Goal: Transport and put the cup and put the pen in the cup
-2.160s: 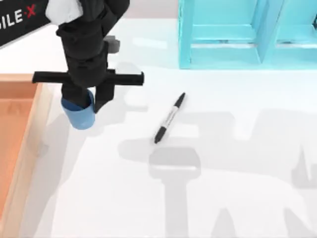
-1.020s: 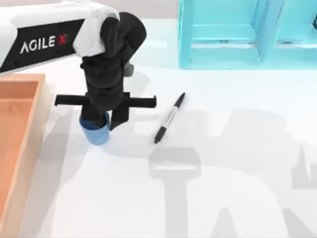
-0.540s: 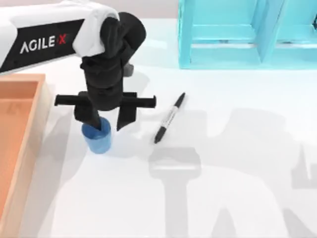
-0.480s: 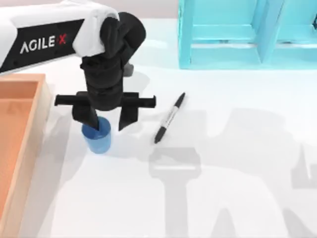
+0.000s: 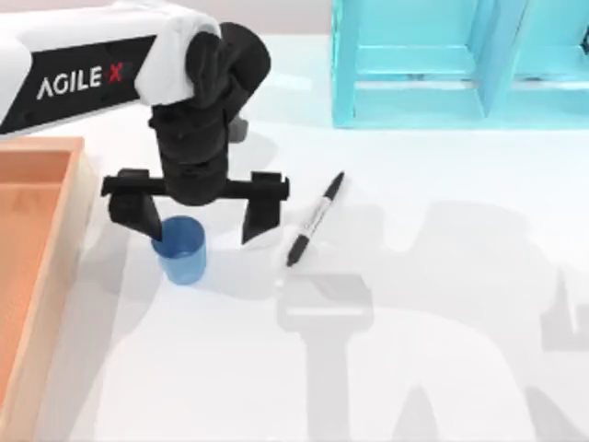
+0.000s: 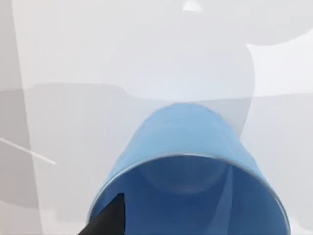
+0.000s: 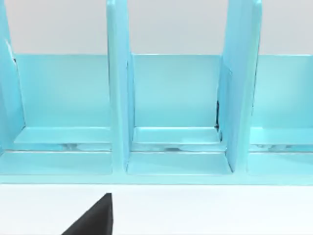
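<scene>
White table [image 5: 442,350] bears upright cup [image 5: 181,250], hollow, between left pincer [image 5: 195,219] fingers.

One cup [image 5: 181,249], blue. One pen [image 5: 315,219], black-capped. One wooden tray [image 5: 37,267], left edge, partly cropped. One light-blue shelf unit [image 5: 460,64], far side; apparently three compartments. Two grippers [image 5: 195,214].

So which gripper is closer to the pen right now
The left. The left gripper hangs open over the cup, just left of the pen. The right gripper faces the shelf, away from it.
</scene>
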Robot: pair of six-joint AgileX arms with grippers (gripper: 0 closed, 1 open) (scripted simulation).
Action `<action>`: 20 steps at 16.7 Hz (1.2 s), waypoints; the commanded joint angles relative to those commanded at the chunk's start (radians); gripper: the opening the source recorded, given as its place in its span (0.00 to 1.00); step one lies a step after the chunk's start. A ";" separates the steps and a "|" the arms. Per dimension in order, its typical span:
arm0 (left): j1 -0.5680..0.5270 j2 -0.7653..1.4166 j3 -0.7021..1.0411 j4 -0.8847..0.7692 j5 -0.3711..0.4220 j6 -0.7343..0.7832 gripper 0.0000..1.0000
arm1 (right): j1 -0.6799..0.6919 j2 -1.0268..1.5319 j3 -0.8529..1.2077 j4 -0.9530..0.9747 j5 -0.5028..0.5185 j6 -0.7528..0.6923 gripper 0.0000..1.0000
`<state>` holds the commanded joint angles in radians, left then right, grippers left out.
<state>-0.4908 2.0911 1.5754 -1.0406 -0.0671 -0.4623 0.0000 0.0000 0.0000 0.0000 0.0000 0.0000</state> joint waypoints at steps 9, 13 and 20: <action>-0.008 0.017 0.118 -0.115 0.000 -0.003 1.00 | 0.000 0.000 0.000 0.000 0.000 0.000 1.00; -0.011 0.028 0.383 -0.365 0.000 -0.005 1.00 | 0.000 0.000 0.000 0.000 0.000 0.000 1.00; -0.008 0.020 0.634 -0.614 0.000 -0.005 1.00 | 0.000 0.000 0.000 0.000 0.000 0.000 1.00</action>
<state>-0.4989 2.1114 2.2092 -1.6542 -0.0668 -0.4675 0.0000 0.0000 0.0000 0.0000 0.0000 0.0000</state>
